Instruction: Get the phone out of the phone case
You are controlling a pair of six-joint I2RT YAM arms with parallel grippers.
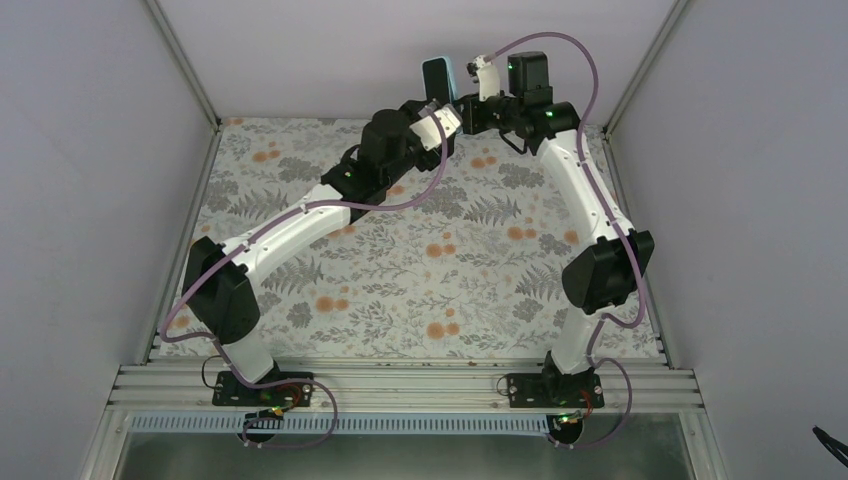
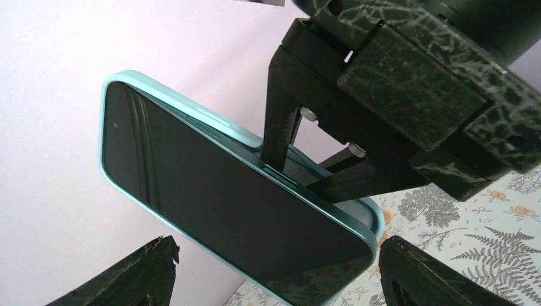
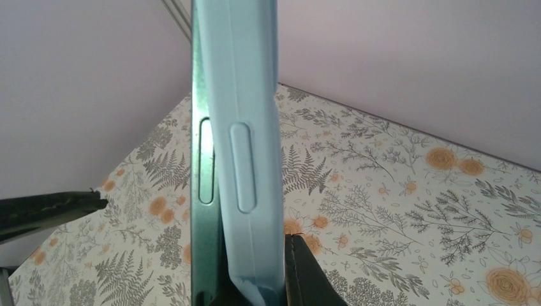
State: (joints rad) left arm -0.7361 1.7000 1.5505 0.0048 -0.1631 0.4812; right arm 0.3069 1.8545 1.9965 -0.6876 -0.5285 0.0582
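Right gripper [image 2: 296, 172] clamps the light-blue soft phone case [image 2: 210, 122], dark glass-fronted phone [image 2: 217, 204] inside it, raised above the fern-patterned table [image 1: 400, 270] at its far edge; left gripper [image 2: 277, 252] stands spread apart, not touching it

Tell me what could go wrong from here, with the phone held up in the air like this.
1. The right gripper alone pinches the phone case at one long edge, well above the table; a tug could twist it loose and drop it.
2. The left gripper is open, its fingers wide of the phone; if the phone pops free before it closes, probably nothing catches it.
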